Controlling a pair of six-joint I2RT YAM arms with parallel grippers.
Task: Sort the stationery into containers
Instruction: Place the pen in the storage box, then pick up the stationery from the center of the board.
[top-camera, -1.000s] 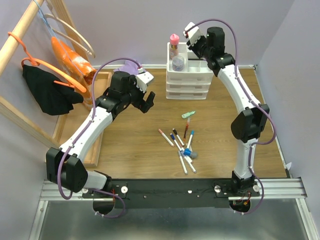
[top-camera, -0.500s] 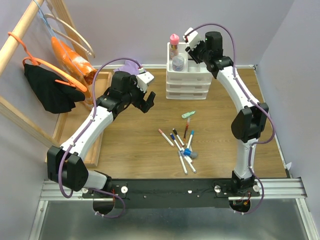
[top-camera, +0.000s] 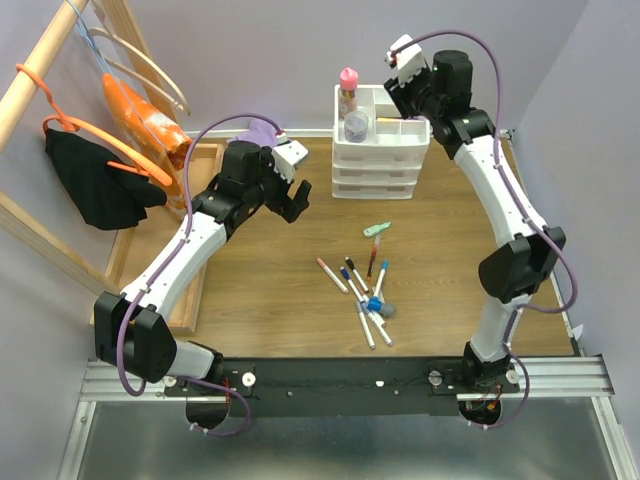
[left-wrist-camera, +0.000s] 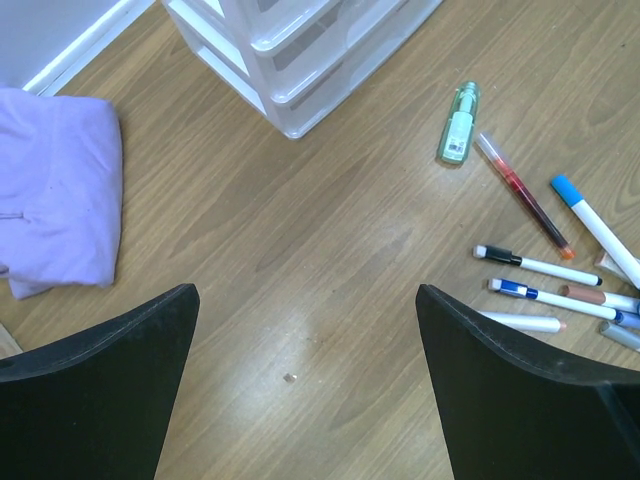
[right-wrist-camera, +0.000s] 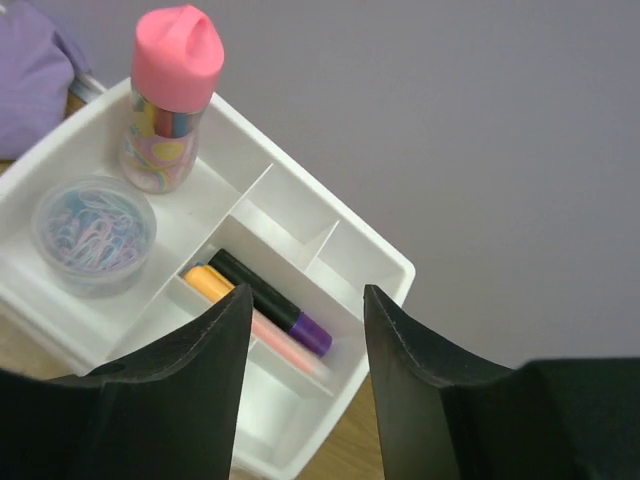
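Observation:
The white three-drawer unit (top-camera: 380, 160) stands at the back of the table. Its divided top tray (right-wrist-camera: 335, 240) holds a pink-capped bottle (right-wrist-camera: 172, 100), a small round jar of clips (right-wrist-camera: 92, 232), and a black-purple highlighter (right-wrist-camera: 270, 303), an orange one (right-wrist-camera: 208, 284) and a pink one (right-wrist-camera: 285, 345) in one long compartment. A mint highlighter (top-camera: 377, 228) (left-wrist-camera: 460, 125) and several thin white markers (top-camera: 360, 285) (left-wrist-camera: 540, 265) lie on the table. My left gripper (top-camera: 290, 200) (left-wrist-camera: 305, 295) hovers open and empty over bare wood, left of the markers. My right gripper (top-camera: 398, 88) (right-wrist-camera: 307, 292) is open and empty above the tray's right end.
A folded purple cloth (top-camera: 262, 130) (left-wrist-camera: 55, 190) lies left of the drawer unit. A long wooden tray (top-camera: 195, 240) runs along the left side. A wooden rack with hangers, a black cloth (top-camera: 95, 185) and an orange item leans at far left. Walls close in behind and on the right.
My right gripper has swung to the right and back, from over the tray's middle to its right end. The left arm has barely moved.

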